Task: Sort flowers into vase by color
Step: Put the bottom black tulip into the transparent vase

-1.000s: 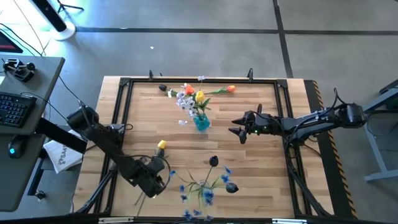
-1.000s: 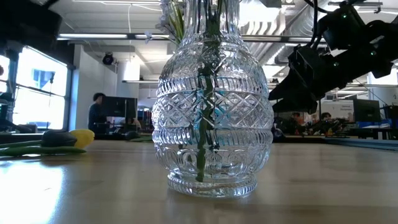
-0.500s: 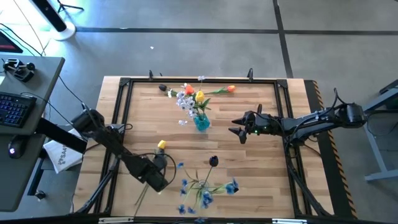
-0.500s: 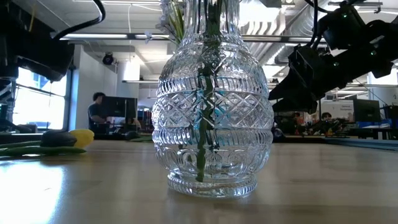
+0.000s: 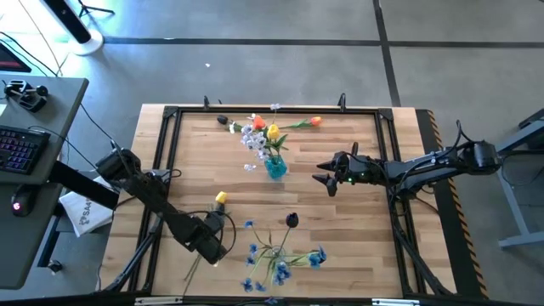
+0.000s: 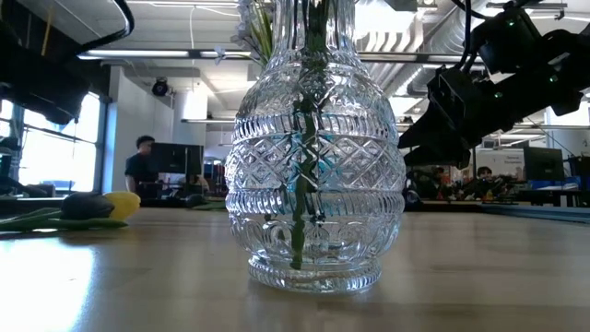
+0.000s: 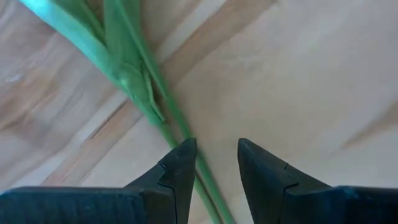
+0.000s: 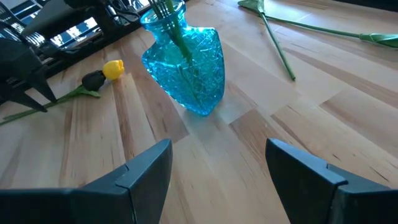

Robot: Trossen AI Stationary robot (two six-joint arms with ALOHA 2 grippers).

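Since a second ago, the left gripper [image 5: 212,247] has come down slightly toward the table; the blue sprays [image 5: 280,259] have shifted and spread.

Left gripper hovers low at the table's [image 5: 357,221] seven o'clock, its fingers [image 7: 180,163] narrowly parted, straddling the green stem [image 7: 149,102] of a yellow tulip [image 5: 221,197]; the stem runs lengthwise toward twelve o'clock, bloom far end. The stem is not clamped yet. A dark bud [image 5: 292,220] lies beside the sprays. At centre, the vase [image 5: 275,167] holds white, yellow and orange flowers [image 5: 262,133]. The right gripper [image 5: 324,174] waits at three o'clock, jaws wide, empty.
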